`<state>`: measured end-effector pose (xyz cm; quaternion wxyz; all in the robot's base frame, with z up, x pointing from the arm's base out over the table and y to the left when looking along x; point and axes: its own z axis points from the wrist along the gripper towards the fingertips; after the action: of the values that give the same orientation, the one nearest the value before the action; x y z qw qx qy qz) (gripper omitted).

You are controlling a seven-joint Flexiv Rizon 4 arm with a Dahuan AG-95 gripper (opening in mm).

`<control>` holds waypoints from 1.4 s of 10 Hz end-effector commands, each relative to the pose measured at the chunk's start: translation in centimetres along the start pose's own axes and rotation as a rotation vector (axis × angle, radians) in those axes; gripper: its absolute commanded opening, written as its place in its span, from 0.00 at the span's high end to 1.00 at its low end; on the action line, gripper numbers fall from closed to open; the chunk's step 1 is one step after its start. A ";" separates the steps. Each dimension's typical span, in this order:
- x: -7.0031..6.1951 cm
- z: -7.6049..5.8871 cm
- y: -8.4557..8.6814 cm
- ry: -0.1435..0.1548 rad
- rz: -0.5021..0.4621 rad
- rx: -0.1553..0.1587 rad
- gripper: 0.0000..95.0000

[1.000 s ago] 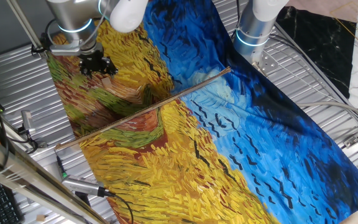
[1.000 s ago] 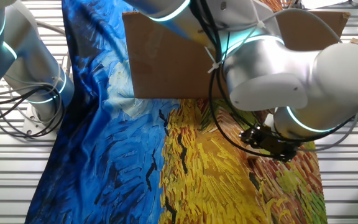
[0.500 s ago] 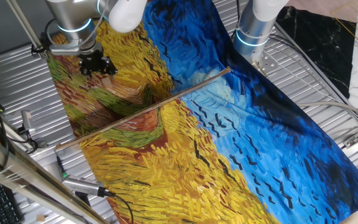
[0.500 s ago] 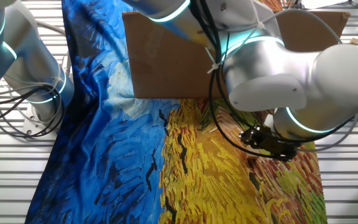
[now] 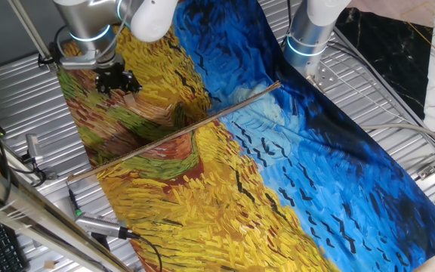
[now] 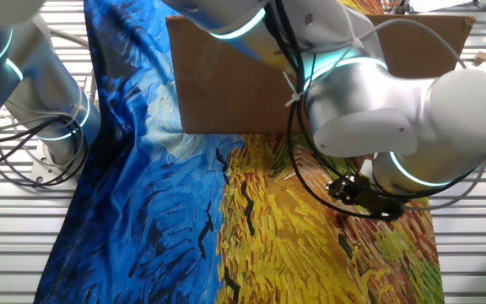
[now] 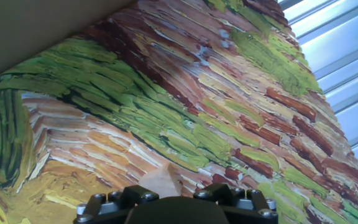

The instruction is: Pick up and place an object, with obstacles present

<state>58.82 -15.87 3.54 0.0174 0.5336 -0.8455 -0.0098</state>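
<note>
The tool (image 5: 129,85) hangs low over the green-and-brown end of the painted cloth (image 5: 278,174), on the far side of the stick (image 5: 174,133) from the yellow field and well apart from it. A pale tan cube (image 7: 161,182) shows in the hand view between the tool's finger bases at the bottom edge, and in one fixed view a small tan bit sits at the fingertips, but the tool is still mostly open, not narrowed on the cube. The stick lies straight and slantwise across the cloth, one end reaching the ribbed metal tabletop (image 5: 399,106); in the other fixed view a cardboard sheet (image 6: 226,84) stands behind the arm.
</note>
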 end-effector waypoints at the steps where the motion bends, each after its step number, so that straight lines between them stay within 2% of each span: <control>1: 0.0 0.0 0.1 0.000 -0.017 -0.002 0.20; 5: 0.3 0.2 0.5 -0.003 -0.039 -0.003 0.20; 8: 0.6 0.5 1.0 -0.025 -0.039 -0.007 0.20; 14: 0.1 1.7 0.9 -0.042 -0.050 -0.004 0.20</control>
<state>57.85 -15.46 1.83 0.0005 0.5550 -0.8315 -0.0232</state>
